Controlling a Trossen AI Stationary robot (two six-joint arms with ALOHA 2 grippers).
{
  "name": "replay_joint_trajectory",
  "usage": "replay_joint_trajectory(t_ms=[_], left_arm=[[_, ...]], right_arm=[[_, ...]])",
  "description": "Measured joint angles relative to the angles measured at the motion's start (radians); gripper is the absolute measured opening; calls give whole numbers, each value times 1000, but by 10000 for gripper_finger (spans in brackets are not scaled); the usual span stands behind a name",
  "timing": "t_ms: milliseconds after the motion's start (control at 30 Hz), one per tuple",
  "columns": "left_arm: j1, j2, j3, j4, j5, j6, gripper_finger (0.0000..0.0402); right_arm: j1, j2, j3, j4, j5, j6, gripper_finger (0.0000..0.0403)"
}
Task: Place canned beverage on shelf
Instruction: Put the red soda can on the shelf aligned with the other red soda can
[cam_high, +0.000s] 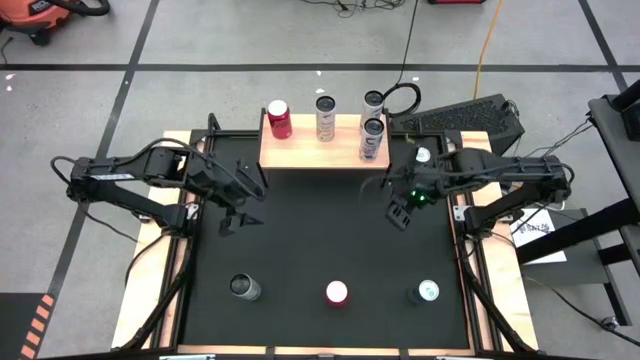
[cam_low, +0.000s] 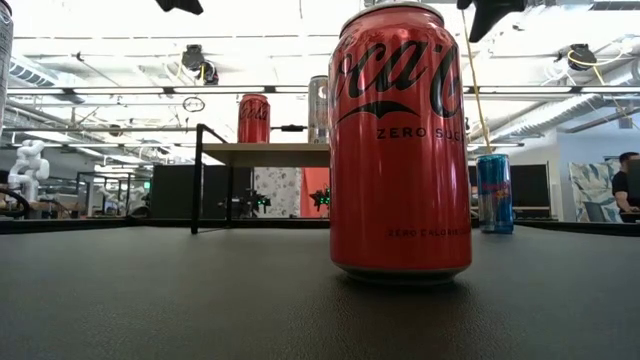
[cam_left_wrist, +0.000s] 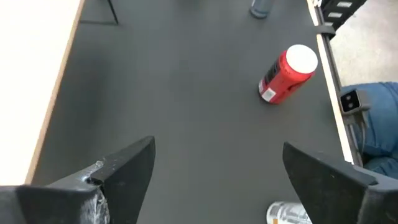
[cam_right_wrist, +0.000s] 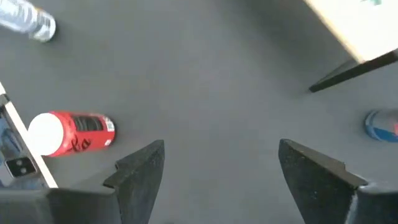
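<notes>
Shelf (cam_high: 315, 148) four cans, mat (cam_high: 320, 240) four cans

Red can (cam_right_wrist: 71, 134) on black mat (cam_right_wrist: 205, 81), jaws spread, shelf corner (cam_right_wrist: 354, 28)

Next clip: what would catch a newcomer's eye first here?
The red can fills the low view, standing upright on the black mat at its near edge, between a silver can and a blue can. Four cans already stand on the shelf at the far side. The left gripper and the right gripper hover open, empty.
</notes>
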Motion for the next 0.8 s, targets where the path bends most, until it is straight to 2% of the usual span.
replay_joint_trajectory(t_ms=[400, 667, 800], left_arm=[[-62, 0, -62, 9, -7, -60, 354], [-64, 0, -87, 1, -9, -103, 354], [-64, 0, -87, 2, -9, -103, 355]], right_arm=[[142, 119, 0, 14, 22, 23, 299], [182, 198, 0, 131, -12, 14, 299], [194, 199, 0, 186, -9, -2, 299]])
